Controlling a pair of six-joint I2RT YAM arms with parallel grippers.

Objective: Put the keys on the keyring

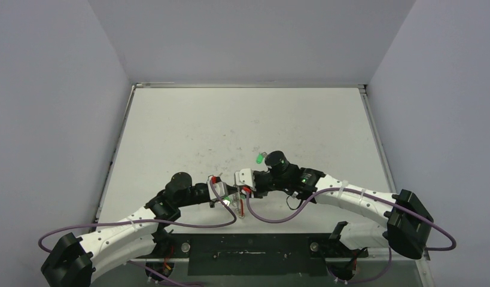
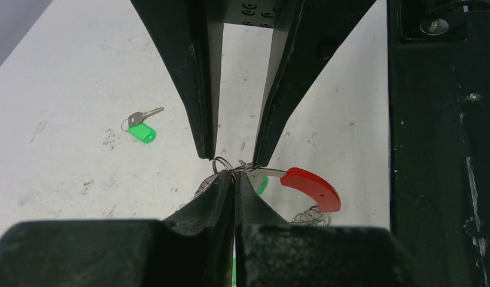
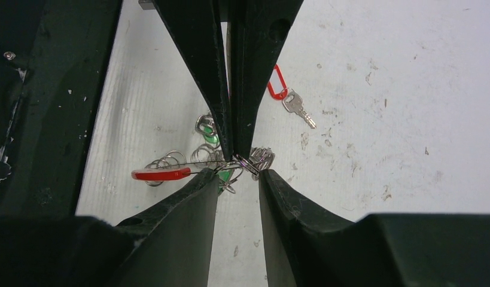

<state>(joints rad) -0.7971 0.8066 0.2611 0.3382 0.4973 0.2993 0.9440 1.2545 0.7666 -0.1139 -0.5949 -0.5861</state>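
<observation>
The keyring [image 2: 311, 188], with its red arc and its silvery loops [image 2: 308, 215], is raised high above the table between both grippers; the right wrist view shows it edge-on [image 3: 161, 174]. My left gripper [image 2: 235, 177] is shut on the ring's thin wire, with a green tag [image 2: 263, 184] and a silver key head right by its tips. My right gripper [image 3: 239, 173] faces it, jaws partly apart, both tips touching the wire. A green-tagged key [image 2: 140, 128] lies loose on the table, also in the top view [image 1: 257, 158]. A red-tagged key [image 3: 287, 92] lies apart.
The black base plate [image 1: 254, 251] runs along the table's near edge, close behind both grippers. Purple cables [image 1: 200, 224] loop beside the arms. Grey walls close in the white table [image 1: 242, 119] on three sides.
</observation>
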